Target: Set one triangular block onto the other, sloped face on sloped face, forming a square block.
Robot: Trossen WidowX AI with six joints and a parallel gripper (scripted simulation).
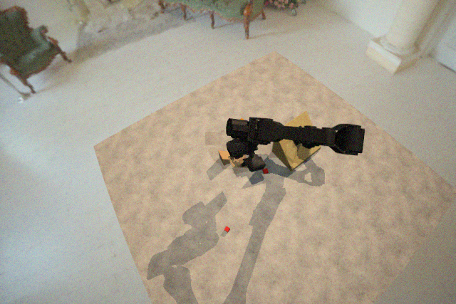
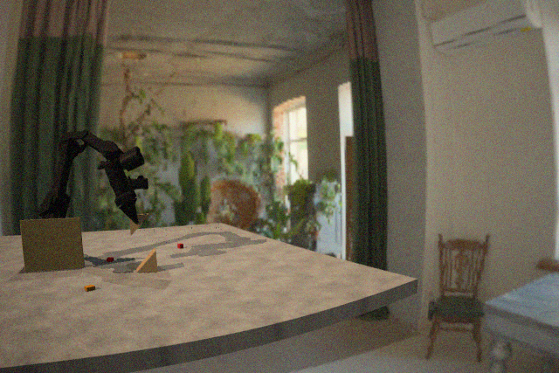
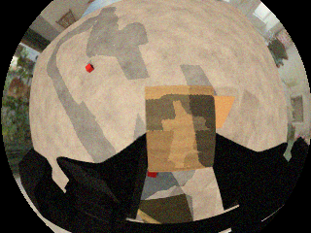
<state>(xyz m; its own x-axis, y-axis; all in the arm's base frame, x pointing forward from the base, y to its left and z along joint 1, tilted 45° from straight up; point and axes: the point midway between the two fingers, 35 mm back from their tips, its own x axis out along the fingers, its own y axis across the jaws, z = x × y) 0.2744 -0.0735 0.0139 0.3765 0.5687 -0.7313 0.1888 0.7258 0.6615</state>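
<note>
"Two wooden triangular blocks, right? Where are they?"

"One pale-orange triangular block (image 1: 224, 156) (image 2: 148, 262) (image 3: 224, 109) rests on the mottled beige table (image 1: 313, 219) (image 2: 271, 296) (image 3: 121, 99), slope upward. Its tan wooden mate (image 1: 237, 161) (image 2: 134, 226) (image 3: 180, 128) hangs above the tabletop, apart from it."

"And the black gripper (image 1: 246, 162) (image 2: 136, 222) (image 3: 181, 135)?"

"Partway open, fingers clamped on that raised block."

"Anything else around?"

"Sure: a large mustard-yellow block (image 1: 288, 153) (image 2: 51, 245) (image 3: 165, 209), with a small red cube (image 1: 265, 171) (image 2: 110, 259) (image 3: 153, 174) near it. Another red cube (image 1: 226, 229) (image 2: 180, 245) (image 3: 89, 68) lies well apart."
</note>
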